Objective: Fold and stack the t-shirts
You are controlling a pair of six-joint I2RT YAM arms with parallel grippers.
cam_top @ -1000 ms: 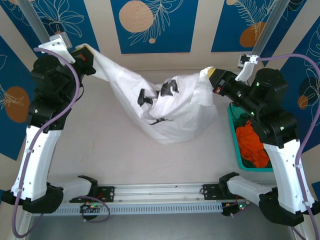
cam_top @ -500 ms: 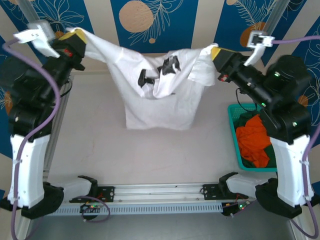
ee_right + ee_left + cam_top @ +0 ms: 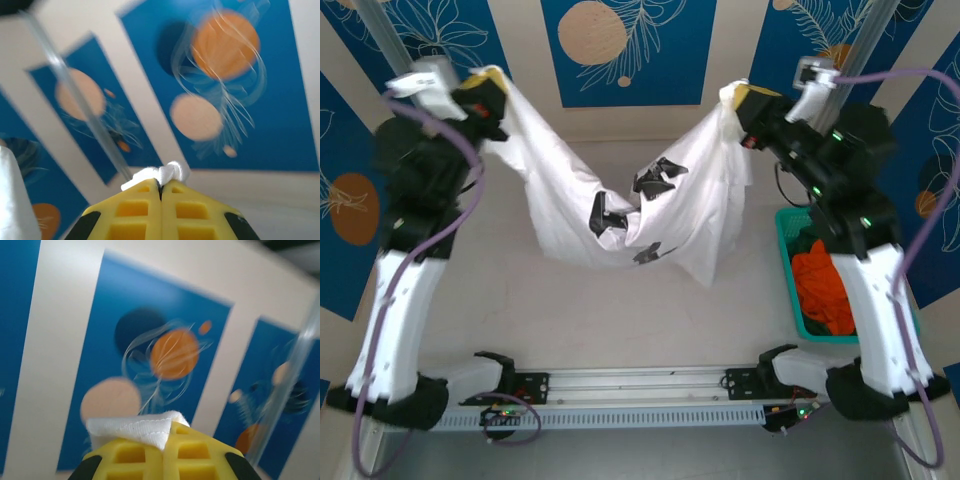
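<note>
A white t-shirt [image 3: 620, 200] with black print hangs in the air between my two raised grippers, sagging in the middle above the table. My left gripper [image 3: 488, 88] is shut on its upper left corner, and a hemmed white edge [image 3: 137, 427] pokes out between the yellow fingers [image 3: 200, 455]. My right gripper [image 3: 745, 100] is shut on the upper right corner, with a bunched bit of white cloth [image 3: 162, 174] pinched at its fingertips [image 3: 140, 210]. An orange t-shirt [image 3: 823, 285] lies over a dark green one [image 3: 807, 238] in the basket.
A teal lattice basket [image 3: 788, 262] stands at the table's right edge, beside the right arm. A blue and cream patterned wall [image 3: 625, 45] runs behind the table. Metal posts [image 3: 865, 35] stand at the back corners. The arm bases sit on a rail [image 3: 640, 385] at the near edge.
Both grippers have risen a little, and the white t-shirt now sags in a deep V instead of hanging spread between them.
</note>
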